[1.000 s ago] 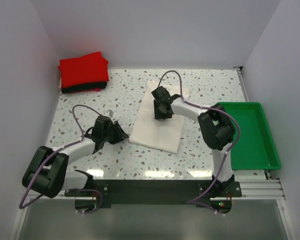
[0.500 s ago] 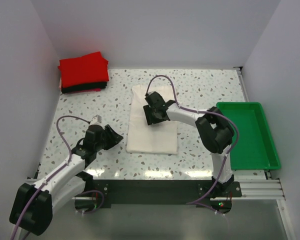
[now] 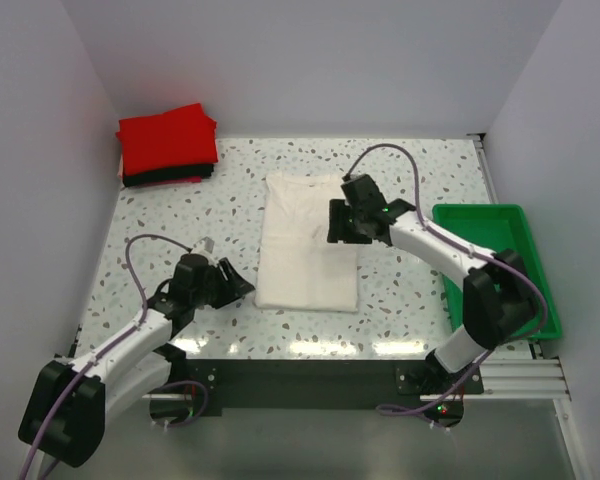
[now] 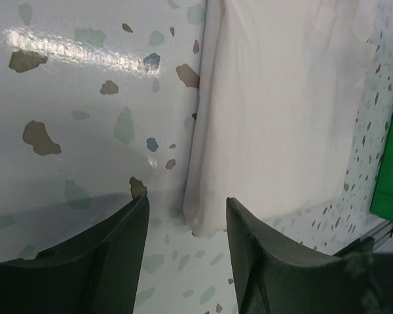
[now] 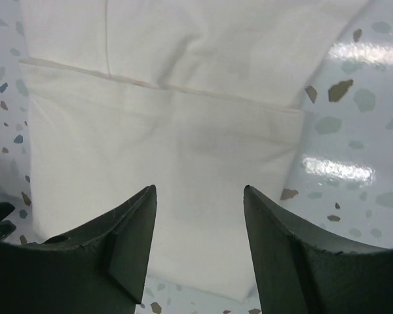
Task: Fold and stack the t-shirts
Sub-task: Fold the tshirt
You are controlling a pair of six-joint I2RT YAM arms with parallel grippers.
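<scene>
A cream-white t-shirt (image 3: pixel 305 240) lies folded into a long rectangle in the middle of the table; no print shows. It also shows in the left wrist view (image 4: pixel 281 111) and the right wrist view (image 5: pixel 164 131). A folded red t-shirt (image 3: pixel 167 138) lies on a black one (image 3: pixel 160 177) at the far left corner. My left gripper (image 3: pixel 238 285) is open and empty, low by the white shirt's near left corner (image 4: pixel 203 226). My right gripper (image 3: pixel 337 222) is open and empty above the shirt's right edge.
A green plastic tray (image 3: pixel 500 270) stands at the right edge of the table. White walls close the left, back and right sides. The terrazzo table (image 3: pixel 180 230) shows bare between the stack and the white shirt.
My right gripper has moved right, from the shirt's upper middle to its right edge. The shirt has shifted a little and lies straighter. My left gripper has edged toward the shirt's near left corner.
</scene>
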